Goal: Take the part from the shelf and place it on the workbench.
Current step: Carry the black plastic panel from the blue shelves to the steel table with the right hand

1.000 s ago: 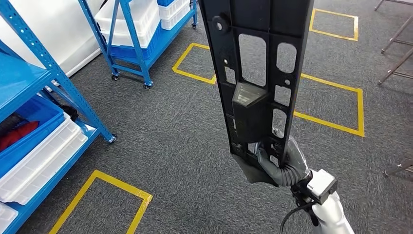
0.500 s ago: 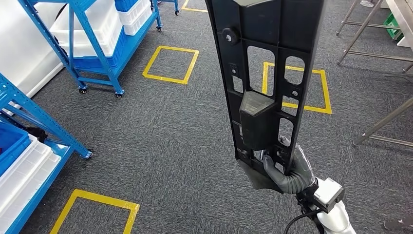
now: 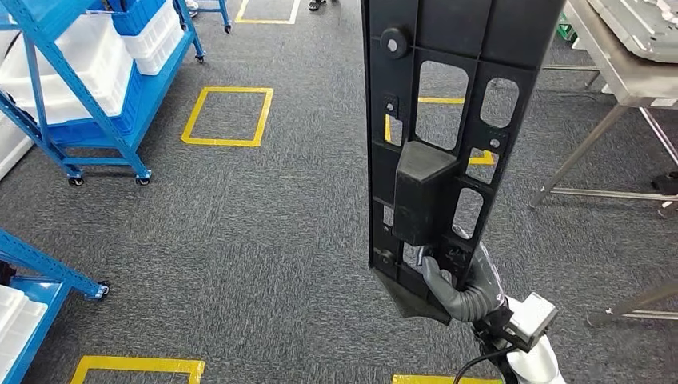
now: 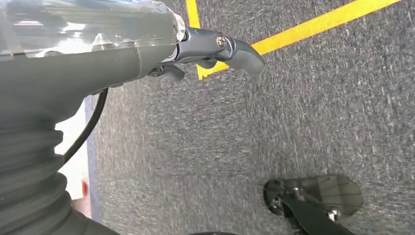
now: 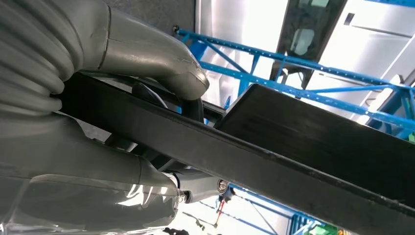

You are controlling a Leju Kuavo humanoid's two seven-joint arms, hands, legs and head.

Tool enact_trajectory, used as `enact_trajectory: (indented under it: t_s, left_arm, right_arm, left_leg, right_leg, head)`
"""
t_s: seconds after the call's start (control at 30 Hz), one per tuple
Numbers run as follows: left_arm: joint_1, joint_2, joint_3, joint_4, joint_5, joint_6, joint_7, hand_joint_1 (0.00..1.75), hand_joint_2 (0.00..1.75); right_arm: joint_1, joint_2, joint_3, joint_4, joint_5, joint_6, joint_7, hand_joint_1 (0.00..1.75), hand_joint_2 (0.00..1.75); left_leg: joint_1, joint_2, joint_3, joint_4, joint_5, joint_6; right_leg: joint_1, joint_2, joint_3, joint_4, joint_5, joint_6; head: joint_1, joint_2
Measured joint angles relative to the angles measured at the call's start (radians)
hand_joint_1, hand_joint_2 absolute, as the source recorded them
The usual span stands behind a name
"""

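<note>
Grey carpet marked with yellow tape squares [image 3: 228,117] spreads below me, blue shelving [image 3: 76,80] off to my left and a steel workbench [image 3: 616,76] ahead on my right.

My right hand [image 3: 460,282] is clenched around the lower end of the part [image 3: 448,120], a long black plastic panel pierced with cut-outs and carrying a boxy block at mid-length. In the right wrist view my thumb [image 5: 161,66] lies across one face of the panel's edge while the other fingers wrap the opposite side. From that grip the panel stands nearly upright, its long axis running up and away from my fingers, the free end rising past the top of the head view.

My left hand [image 4: 215,46] hangs over the carpet at my side, holding nothing, its fingers loosely curled.

What matters for the set-down, as I judge it: the workbench lies to the right of the panel, on the same side as the holding arm, so the right arm is the nearer one. The tall panel will likely need tipping from vertical toward flat, since its far end travels widest.
</note>
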Motion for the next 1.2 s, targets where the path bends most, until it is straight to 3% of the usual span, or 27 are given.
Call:
enact_trajectory:
  t_s: [0.03,0.1,0.13,0.2,0.27,0.3,0.33,0.4,0.47,0.53,0.57,0.63,0.7,0.73,0.77,0.8,0.87,0.93,1.0,1.07,1.13,1.2]
  left_arm:
    - [-0.001,0.000,-0.001,0.000,0.000,0.000,0.000,0.00,1.75]
    - [-0.002,-0.001,-0.002,0.000,0.000,-0.001,0.004,0.00,1.75]
    - [-0.002,-0.001,-0.003,0.000,0.000,-0.002,0.007,0.00,1.75]
    - [0.001,-0.001,-0.003,0.000,0.000,-0.005,0.012,0.00,1.75]
    - [0.003,0.000,-0.003,0.000,0.001,-0.007,0.009,0.00,1.75]
    - [0.003,0.000,-0.003,0.000,0.001,-0.008,0.003,0.00,1.75]
    - [0.003,-0.001,-0.004,0.000,0.001,-0.009,-0.004,0.00,1.75]
    - [0.002,-0.002,-0.006,0.000,0.000,-0.009,-0.015,0.00,1.75]
    - [0.001,-0.003,-0.007,0.000,0.000,-0.013,-0.015,0.00,1.75]
    - [-0.001,-0.004,-0.007,0.000,0.000,-0.019,-0.007,0.00,1.75]
    - [-0.002,-0.005,-0.007,0.000,0.000,-0.022,-0.001,0.00,1.75]
    - [-0.004,-0.010,-0.008,0.000,-0.002,-0.029,0.011,0.00,1.75]
    - [-0.003,-0.017,-0.009,0.000,-0.006,-0.037,0.023,0.00,1.75]
    - [-0.001,-0.019,-0.009,0.000,-0.007,-0.040,0.028,0.00,1.75]
    - [0.001,-0.021,-0.009,0.000,-0.008,-0.042,0.031,0.00,1.75]
    - [0.003,-0.023,-0.009,0.000,-0.007,-0.043,0.032,0.00,1.75]
    - [0.004,-0.026,-0.009,0.000,-0.006,-0.042,0.029,0.00,1.75]
    - [0.003,-0.029,-0.009,0.000,-0.006,-0.039,0.022,0.00,1.75]
    - [0.001,-0.033,-0.009,0.000,-0.006,-0.036,0.016,0.00,1.75]
    - [-0.002,-0.037,-0.010,0.000,-0.007,-0.033,0.015,0.00,1.75]
    - [-0.005,-0.041,-0.010,0.000,-0.006,-0.031,0.019,0.00,1.75]
    - [-0.005,-0.043,-0.010,0.000,-0.005,-0.031,0.027,0.00,1.75]
  right_arm:
    - [0.000,0.001,0.000,0.000,0.000,0.000,0.001,1.75,1.75]
    - [0.000,0.002,0.000,0.000,0.000,0.000,0.001,1.75,1.75]
    - [-0.003,0.003,0.000,0.000,0.000,0.000,0.001,1.75,1.75]
    - [-0.006,0.005,0.001,0.002,0.001,0.001,0.002,1.75,1.75]
    - [-0.006,0.007,0.001,0.006,0.001,0.002,0.002,1.75,1.75]
    - [-0.006,0.007,0.001,0.008,0.001,0.002,0.002,1.75,1.75]
    - [-0.006,0.007,0.001,0.010,0.000,0.002,0.002,1.75,1.75]
    - [-0.007,0.008,0.001,0.012,0.001,0.003,0.002,1.75,1.75]
    - [-0.009,0.010,0.002,0.011,0.004,0.003,0.004,1.75,1.75]
    - [-0.010,0.013,0.003,0.010,0.010,0.002,0.010,1.75,1.75]
    - [-0.009,0.013,0.003,0.007,0.012,0.001,0.015,1.75,1.75]
    - [-0.008,0.013,0.003,-0.002,0.014,0.003,0.024,1.75,1.75]
    - [-0.008,0.013,0.004,-0.008,0.014,0.009,0.032,1.75,1.75]
    - [-0.008,0.014,0.006,-0.010,0.014,0.013,0.037,1.75,1.75]
    - [-0.007,0.014,0.009,-0.011,0.015,0.016,0.043,1.75,1.75]
    - [-0.007,0.015,0.013,-0.013,0.016,0.018,0.049,1.75,1.75]
    - [-0.010,0.015,0.021,-0.016,0.018,0.020,0.057,1.75,1.75]
    - [-0.022,0.015,0.027,-0.018,0.018,0.021,0.059,1.75,1.75]
    - [-0.035,0.015,0.030,-0.018,0.018,0.023,0.062,1.75,1.75]
    - [-0.042,0.015,0.031,-0.018,0.017,0.027,0.064,1.75,1.75]
    - [-0.049,0.014,0.032,-0.016,0.017,0.028,0.068,1.75,1.75]
    - [-0.061,0.014,0.035,-0.015,0.017,0.030,0.072,1.75,1.75]
  left_leg:
    - [0.000,0.010,0.002,-0.004,0.003,0.005]
    - [0.002,0.033,0.009,-0.020,0.014,0.018]
    - [0.004,0.045,0.011,-0.027,0.018,0.023]
    - [0.001,0.070,0.010,-0.031,0.020,0.029]
    - [-0.001,0.095,0.009,-0.030,0.018,0.029]
    - [-0.001,0.106,0.009,-0.030,0.016,0.027]
    - [-0.001,0.117,0.010,-0.028,0.014,0.025]
    - [-0.003,0.136,0.014,-0.023,0.007,0.016]
    - [-0.008,0.151,0.016,-0.018,0.000,0.005]
    - [-0.009,0.169,0.022,-0.019,-0.005,-0.007]
    - [-0.007,0.166,0.024,-0.016,-0.010,-0.013]
    - [-0.002,0.130,0.009,0.030,-0.044,-0.022]
    - [0.001,0.086,-0.050,0.157,-0.110,-0.025]
    - [0.002,0.078,-0.085,0.228,-0.137,-0.025]
    - [0.001,0.074,-0.111,0.276,-0.146,-0.023]
    - [0.001,0.071,-0.120,0.285,-0.134,-0.020]
    - [0.000,0.055,-0.088,0.192,-0.062,-0.011]
    - [0.000,0.013,-0.037,0.061,-0.003,-0.002]
    - [-0.001,-0.009,-0.016,0.008,0.007,0.004]
    - [-0.001,0.008,-0.012,-0.002,0.012,0.014]
    - [0.000,0.031,-0.008,-0.015,0.020,0.027]
    - [-0.002,0.056,-0.007,-0.021,0.023,0.035]
  right_leg:
    - [-0.001,0.009,-0.002,-0.003,0.003,0.007]
    - [0.000,-0.018,-0.012,0.014,-0.010,0.017]
    - [0.001,-0.046,-0.030,0.049,-0.031,0.021]
    - [-0.002,-0.096,-0.090,0.174,-0.096,0.028]
    - [-0.008,-0.108,-0.136,0.267,-0.124,0.035]
    - [-0.010,-0.112,-0.131,0.260,-0.111,0.037]
    - [-0.012,-0.119,-0.105,0.214,-0.083,0.039]
    - [-0.010,-0.156,-0.028,0.074,-0.028,0.036]
    - [-0.004,-0.177,0.010,-0.001,-0.012,0.024]
    - [0.000,-0.159,0.008,-0.005,-0.014,0.010]
    - [-0.001,-0.148,0.009,-0.007,-0.013,0.005]
    - [-0.005,-0.128,0.012,-0.011,-0.010,-0.007]
    - [-0.003,-0.110,0.012,-0.011,-0.009,-0.015]
    - [-0.001,-0.098,0.012,-0.010,-0.009,-0.017]
    - [0.001,-0.085,0.012,-0.010,-0.009,-0.018]
    - [0.003,-0.070,0.013,-0.008,-0.010,-0.018]
    - [0.004,-0.041,0.014,-0.005,-0.010,-0.018]
    - [0.005,-0.016,0.011,-0.001,-0.010,-0.013]
    - [0.001,0.005,0.004,0.000,-0.007,-0.002]
    - [-0.003,0.018,-0.001,-0.001,-0.004,0.012]
    - [0.000,-0.021,-0.019,0.032,-0.027,0.021]
    - [0.001,-0.083,-0.072,0.141,-0.087,0.026]
  head:
    - [0.000,0.000]
    - [0.000,0.000]
    - [0.000,0.000]
    - [0.000,0.000]
    - [0.000,0.000]
    - [0.000,0.000]
    - [0.000,0.000]
    - [0.000,0.000]
    - [0.000,0.000]
    - [0.000,0.000]
    - [0.000,0.000]
    - [0.000,0.000]
    - [0.000,0.000]
    - [0.000,0.000]
    - [0.000,0.000]
    - [0.000,0.000]
    - [0.000,0.000]
    - [0.000,0.000]
    - [0.000,0.000]
    - [0.000,0.000]
    - [0.000,0.000]
    - [0.000,0.000]
